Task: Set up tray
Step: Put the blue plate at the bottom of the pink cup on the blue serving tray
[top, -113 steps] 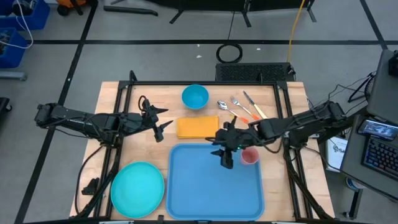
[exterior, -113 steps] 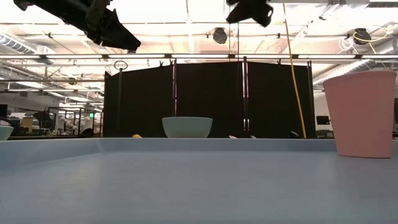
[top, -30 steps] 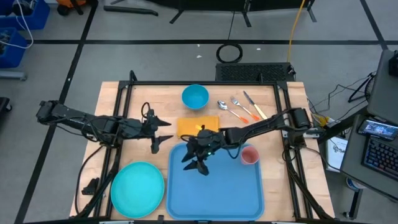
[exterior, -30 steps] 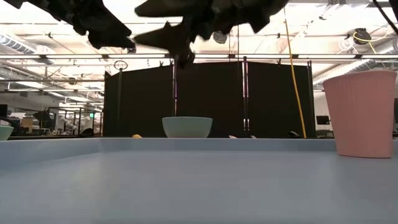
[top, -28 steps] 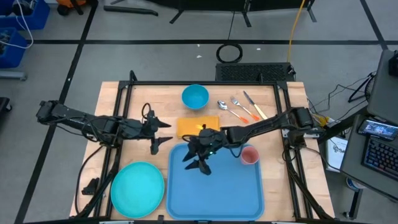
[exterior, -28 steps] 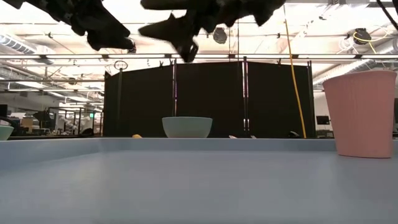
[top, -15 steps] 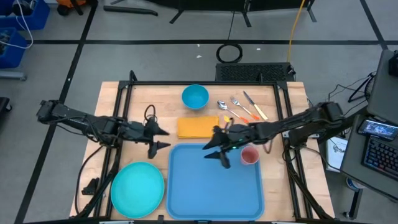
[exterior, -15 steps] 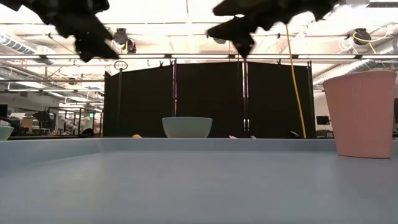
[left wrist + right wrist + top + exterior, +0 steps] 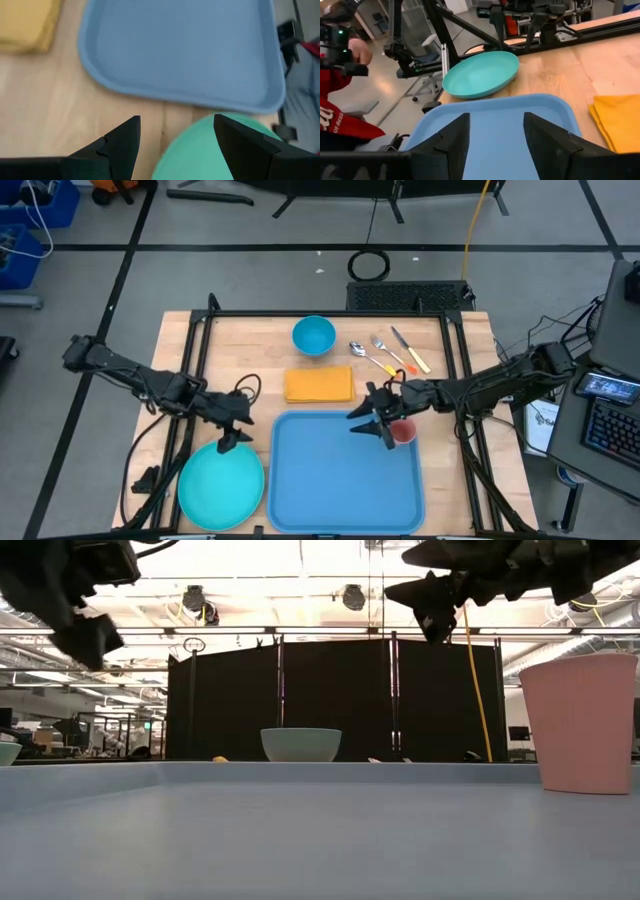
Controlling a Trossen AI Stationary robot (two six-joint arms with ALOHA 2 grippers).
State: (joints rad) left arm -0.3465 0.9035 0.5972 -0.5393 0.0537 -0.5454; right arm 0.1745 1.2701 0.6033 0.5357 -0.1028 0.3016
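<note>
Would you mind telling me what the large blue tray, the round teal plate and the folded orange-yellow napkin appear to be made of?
The large blue rectangular tray looks like moulded plastic: uniform colour, rounded corners, soft matte sheen. The round teal plate also seems plastic, smooth and slightly glossy, though glazed ceramic cannot be ruled out. The folded orange-yellow napkin looks like cloth, matte, with layered soft edges.

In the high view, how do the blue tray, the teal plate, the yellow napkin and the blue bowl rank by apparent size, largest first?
1. blue tray
2. teal plate
3. yellow napkin
4. blue bowl

The camera looks down at the table at a slant, so nearness somewhat enlarges the tray and plate.
</note>
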